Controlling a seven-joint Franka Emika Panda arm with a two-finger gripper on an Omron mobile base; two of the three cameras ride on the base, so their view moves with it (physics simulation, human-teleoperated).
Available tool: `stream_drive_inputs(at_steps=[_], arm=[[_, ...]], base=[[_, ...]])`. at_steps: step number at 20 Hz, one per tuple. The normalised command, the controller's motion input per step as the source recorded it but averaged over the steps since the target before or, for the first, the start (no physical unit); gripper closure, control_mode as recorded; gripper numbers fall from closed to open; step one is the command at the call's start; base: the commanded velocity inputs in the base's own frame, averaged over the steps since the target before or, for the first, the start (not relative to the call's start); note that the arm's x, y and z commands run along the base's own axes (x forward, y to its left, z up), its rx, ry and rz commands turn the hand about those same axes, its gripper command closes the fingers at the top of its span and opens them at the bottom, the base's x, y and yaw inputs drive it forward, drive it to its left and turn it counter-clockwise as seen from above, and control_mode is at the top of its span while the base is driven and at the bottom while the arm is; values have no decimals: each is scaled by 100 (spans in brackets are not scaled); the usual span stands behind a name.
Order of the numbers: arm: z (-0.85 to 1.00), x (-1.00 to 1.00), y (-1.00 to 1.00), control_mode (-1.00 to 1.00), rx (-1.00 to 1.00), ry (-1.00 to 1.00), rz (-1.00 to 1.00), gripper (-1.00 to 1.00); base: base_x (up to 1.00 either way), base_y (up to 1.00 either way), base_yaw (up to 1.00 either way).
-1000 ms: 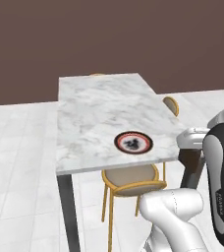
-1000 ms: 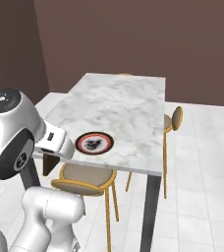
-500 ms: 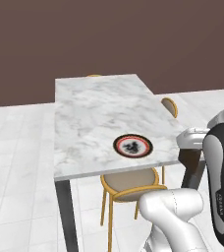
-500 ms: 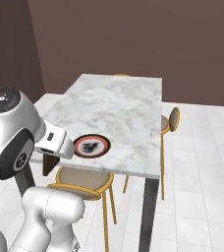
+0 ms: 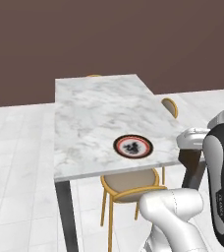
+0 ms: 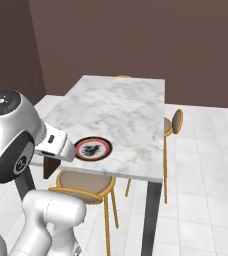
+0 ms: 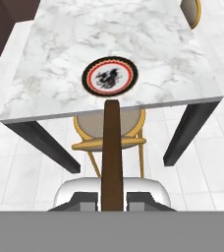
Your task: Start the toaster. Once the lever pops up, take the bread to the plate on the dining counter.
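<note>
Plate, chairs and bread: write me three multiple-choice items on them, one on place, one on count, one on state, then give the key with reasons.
1. Where does the small round plate with the dark red-brown rim and white centre sit?
A. near the edge of the white marble dining counter closest to the robot
B. on a chair seat
C. on the floor

2. How many yellow-framed chairs with round tan seats stand at the dining counter?
A. one
B. three
C. five

3. What state is the flat dark brown bread slice in?
A. lying on the plate
B. held edge-on in the hand, short of the plate
C. lying on the floor

Key:
1 A: the plate rests on the dining counter by its near edge.
2 B: chairs show at the near edge, the right side and the far end.
3 B: the bread rises from the hand in the hand view, while the plate is bare.
</note>
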Motion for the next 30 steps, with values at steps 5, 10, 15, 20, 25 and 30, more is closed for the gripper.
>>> stream_drive_inputs(at_steps=[5,10,15,20,25,30], arm=[[0,0,0,100,0,0,0,100],[0,0,0,100,0,0,0,100],[0,0,0,-100,0,0,0,100],[-3,2,0,-100,0,0,0,100],[-13,22,-20,-100,1,0,7,100],[-25,61,-1,-100,0,0,14,100]], base=[[35,0,0],[32,0,0],[8,0,0],[0,0,0],[0,0,0],[0,0,0]])
